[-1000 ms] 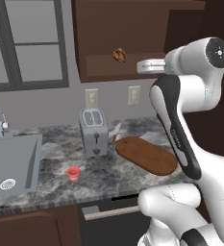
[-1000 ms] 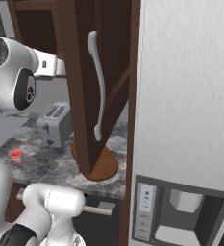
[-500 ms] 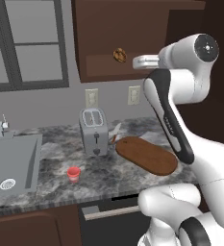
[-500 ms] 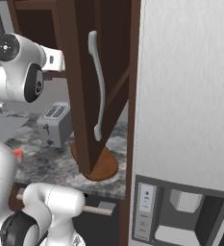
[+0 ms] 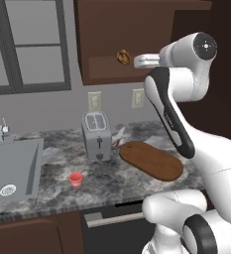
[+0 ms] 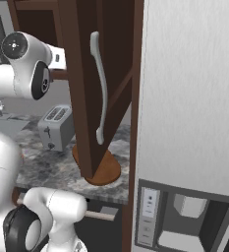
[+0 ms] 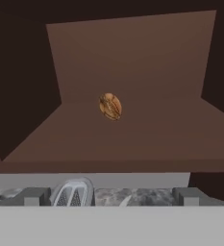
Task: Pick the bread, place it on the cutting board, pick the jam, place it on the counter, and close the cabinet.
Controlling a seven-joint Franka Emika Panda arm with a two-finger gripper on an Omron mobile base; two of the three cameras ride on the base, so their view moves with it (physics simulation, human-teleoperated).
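Note:
The bread (image 5: 122,56), a golden-brown mottled lump, lies on the shelf of the open cabinet (image 5: 132,30), and it shows mid-shelf in the hand view (image 7: 110,106). My gripper (image 5: 136,62) hovers level with the shelf, just right of the bread and apart from it. It is open, fingertips (image 7: 36,196) wide apart and nothing between them. The cabinet door (image 6: 84,88) with its silver bar handle (image 6: 101,88) stands swung out. The oval cutting board (image 5: 151,159) lies bare on the counter (image 5: 52,166). The jam (image 5: 76,179), a small red jar, stands on the counter near its front edge.
A silver toaster (image 5: 96,135) stands left of the board against the wall. A sink (image 5: 10,171) with a tap is at the far left. A tall grey fridge (image 6: 189,123) rises right of the open door.
The arm has raised and swung the hand left toward the cabinet opening, closer to the bread. The gripper stays open, and the bread, board and jam have not moved.

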